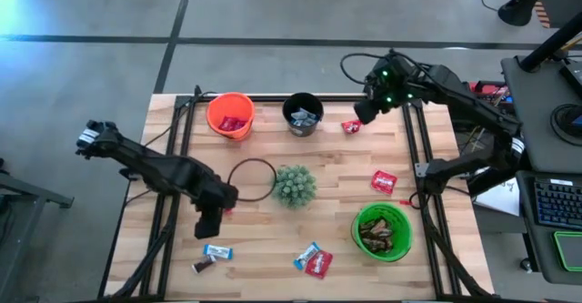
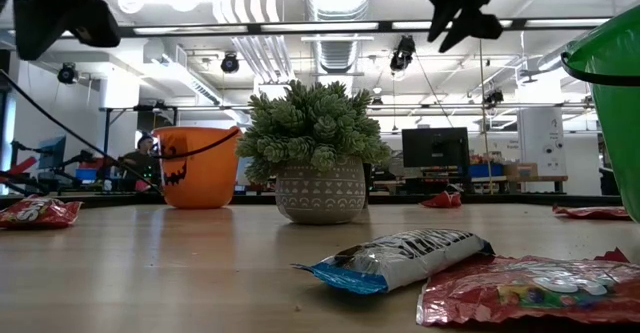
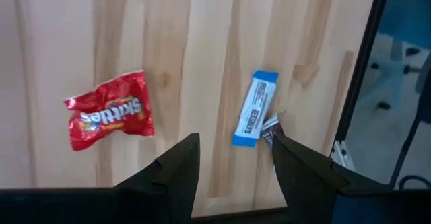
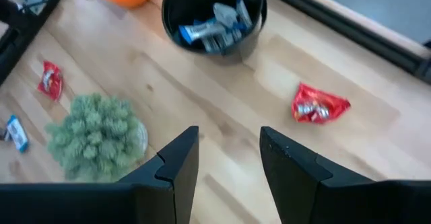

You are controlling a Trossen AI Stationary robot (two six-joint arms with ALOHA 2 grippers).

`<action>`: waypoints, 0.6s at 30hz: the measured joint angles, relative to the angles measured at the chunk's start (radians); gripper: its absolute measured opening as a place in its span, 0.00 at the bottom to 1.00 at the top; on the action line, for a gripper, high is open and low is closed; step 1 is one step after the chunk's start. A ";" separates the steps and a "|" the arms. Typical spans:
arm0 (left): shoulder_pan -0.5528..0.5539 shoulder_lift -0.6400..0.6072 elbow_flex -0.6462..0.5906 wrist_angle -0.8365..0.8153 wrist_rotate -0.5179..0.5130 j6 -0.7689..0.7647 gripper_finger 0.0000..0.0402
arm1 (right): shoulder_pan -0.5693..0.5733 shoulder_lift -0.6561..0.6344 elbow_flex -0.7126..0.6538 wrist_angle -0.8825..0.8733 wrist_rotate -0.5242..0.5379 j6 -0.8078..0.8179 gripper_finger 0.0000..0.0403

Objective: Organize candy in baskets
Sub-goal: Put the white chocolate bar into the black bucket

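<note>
The candy lies in several places around the potted succulent (image 1: 295,186), a round spiky green plant in a pale patterned pot near the middle of the wooden table (image 1: 273,248). All pieces are small, flat packets in shiny crinkled wrappers. Beyond the plant, a red packet (image 1: 351,126) lies just beside the black bucket (image 1: 303,115). To the right of the plant lies another red packet (image 1: 384,182). In front of the plant, a blue-and-silver bar (image 1: 306,255) touches a red Skittles packet (image 1: 319,264). Further to the left, near the front edge, a second blue-and-silver bar (image 1: 217,251) lies with a dark brown bar (image 1: 204,265) at its end.

The three baskets are round, smooth plastic buckets. The orange bucket (image 1: 230,115), with a black pumpkin face, stands behind the plant to the left and holds red packets. The black bucket stands right behind the plant and holds blue-and-silver bars. The bright green bucket (image 1: 383,232) stands in front and to the right of the plant and holds dark brown bars.

A thin dark cable on the left arm hangs in a loop above the boards, left of the plant.

The left gripper (image 1: 208,226) hangs left of the plant, above the blue-and-silver bar at the front; its fingers are spread and empty. The right gripper (image 1: 366,114) hangs behind the plant, near the black bucket, fingers also spread and holding nothing.
</note>
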State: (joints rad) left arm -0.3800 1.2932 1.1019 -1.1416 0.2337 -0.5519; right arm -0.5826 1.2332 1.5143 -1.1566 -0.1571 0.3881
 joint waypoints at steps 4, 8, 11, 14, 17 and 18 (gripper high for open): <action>-0.025 0.033 0.000 0.002 -0.001 -0.001 0.42 | 0.017 -0.040 0.000 -0.041 0.000 0.011 0.36; -0.032 0.057 -0.005 0.026 -0.016 -0.009 0.42 | 0.040 -0.084 0.000 -0.053 0.000 0.023 0.35; -0.036 0.071 -0.023 0.104 -0.015 -0.018 0.42 | 0.059 -0.112 0.000 -0.062 0.000 0.053 0.35; -0.045 0.084 -0.044 0.161 -0.015 -0.026 0.42 | 0.076 -0.136 0.000 -0.073 0.000 0.083 0.35; -0.057 0.098 -0.062 0.173 -0.016 -0.038 0.42 | 0.099 -0.161 0.000 -0.073 0.000 0.114 0.35; -0.060 0.100 -0.071 0.174 -0.019 -0.038 0.42 | 0.106 -0.166 0.000 -0.073 0.000 0.130 0.35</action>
State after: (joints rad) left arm -0.4400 1.3936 1.0312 -0.9677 0.2151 -0.5902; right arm -0.4767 1.0668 1.5143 -1.2293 -0.1572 0.5181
